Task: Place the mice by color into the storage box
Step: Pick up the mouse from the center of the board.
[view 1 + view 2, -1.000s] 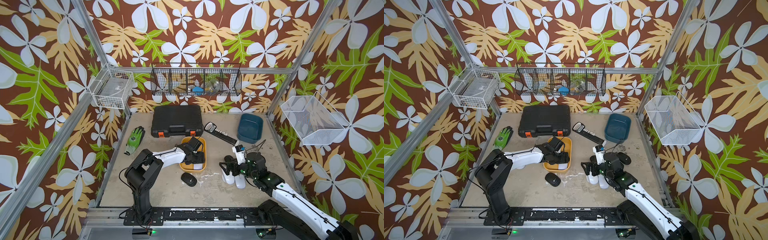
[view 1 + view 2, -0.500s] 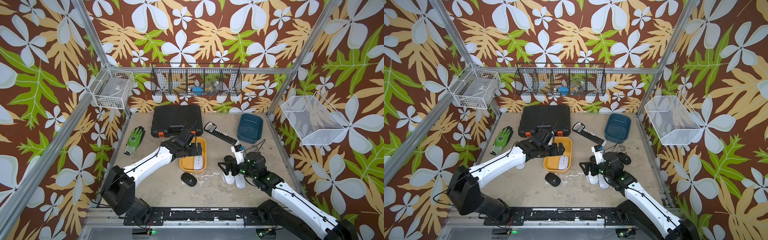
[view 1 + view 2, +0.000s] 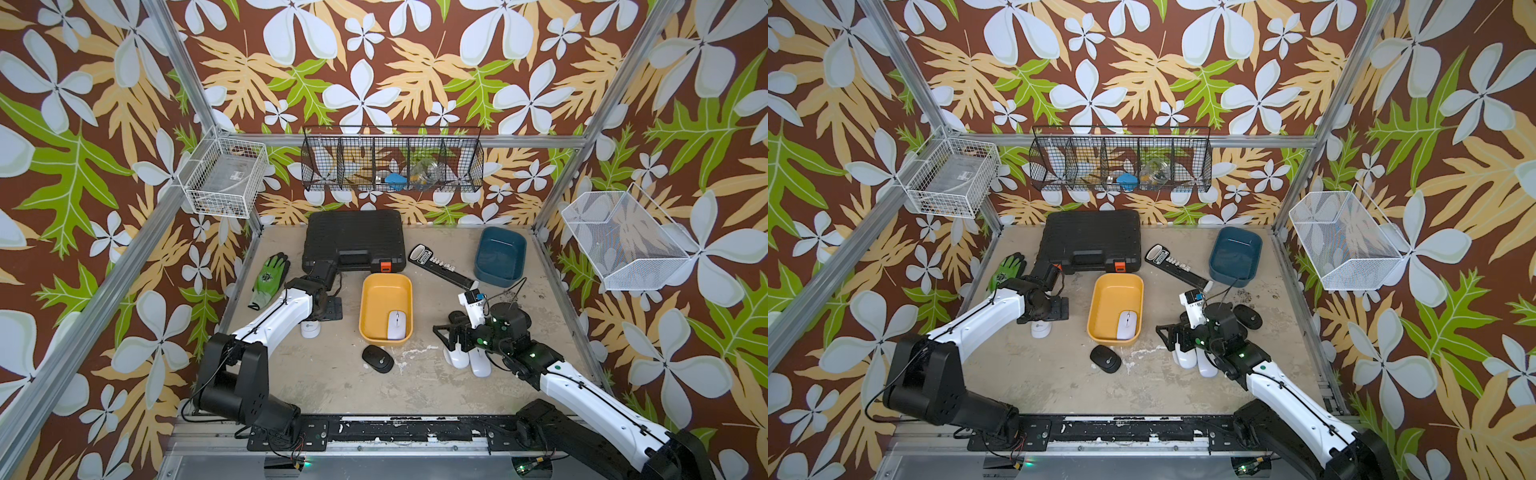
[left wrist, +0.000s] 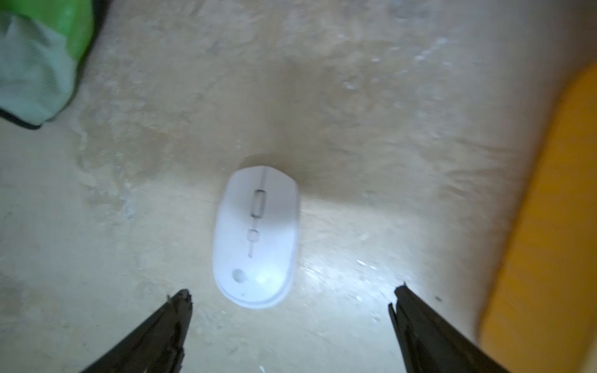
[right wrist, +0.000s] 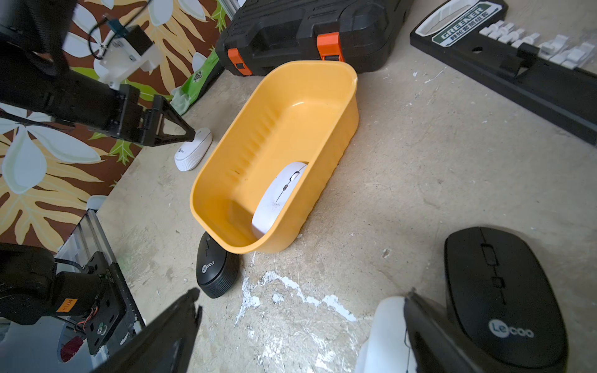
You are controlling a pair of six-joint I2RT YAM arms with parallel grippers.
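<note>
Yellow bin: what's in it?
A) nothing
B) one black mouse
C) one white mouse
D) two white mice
C: in both top views a single white mouse lies inside the yellow bin, against its near end, while the black mouse sits just outside it.

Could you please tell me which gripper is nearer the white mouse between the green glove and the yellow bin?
Left. The left gripper hangs open just above the white mouse; the right gripper is beyond the yellow bin from it.
</note>
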